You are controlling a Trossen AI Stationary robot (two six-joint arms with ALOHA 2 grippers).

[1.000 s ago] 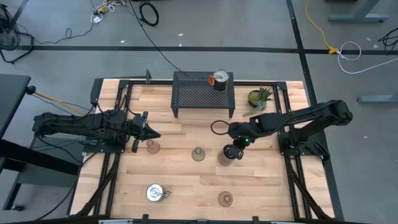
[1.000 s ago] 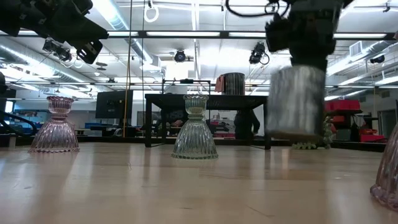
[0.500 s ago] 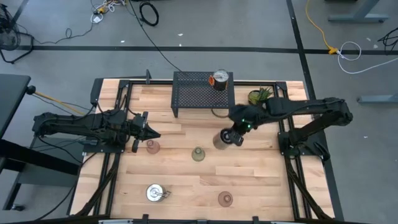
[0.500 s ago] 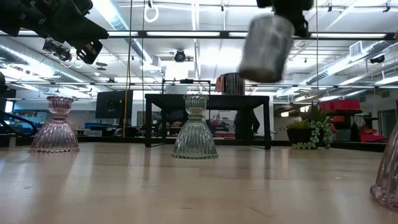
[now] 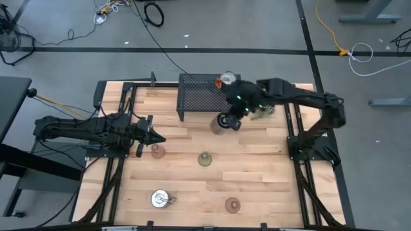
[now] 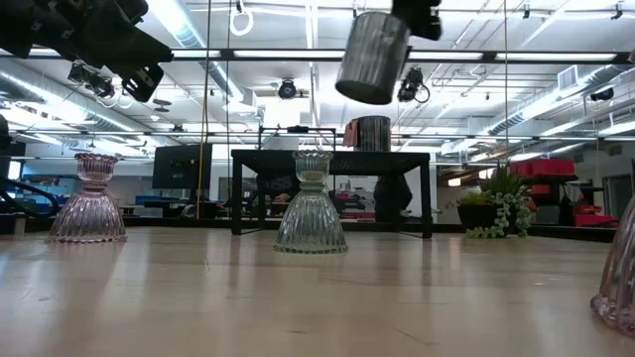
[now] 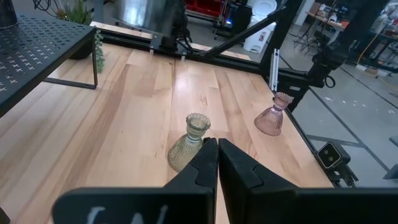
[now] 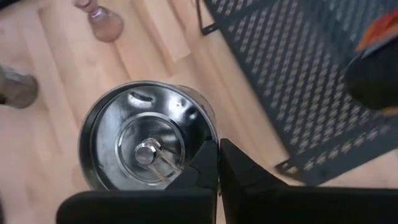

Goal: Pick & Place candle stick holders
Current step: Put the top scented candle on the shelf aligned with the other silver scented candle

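Near edge of the bench (image 5: 192, 186): silver round holder (image 5: 160, 198) w/ a wire piece, and a pinkish glass holder (image 5: 232, 205) to its right, well apart. In low view that pink one shows only at the far right edge, partly cut off.

Mid-bench: olive-green glass holder (image 5: 204, 158) upright, alone. Second pink glass holder (image 5: 157, 151) upright, just beside left pincer (image 5: 154, 136), which hovers w/ fingers clenched together, nothing held; left arm lies along the left side.

Farther back: right pincer (image 5: 229, 119) grasping the rim of a shiny silver cylinder holder (image 5: 219, 124), held up in the air & tilted, over the bench just in front of the black mesh rack (image 5: 210, 96). Right wrist view looks into the open cup (image 8: 148, 144): a central post inside, fingers pinched on its rim.

Back: on the rack near its right end stands a silver holder w/ orange part (image 5: 227, 81). Spiky green potted plant (image 5: 268, 102) right of rack, partly hidden by the right arm.
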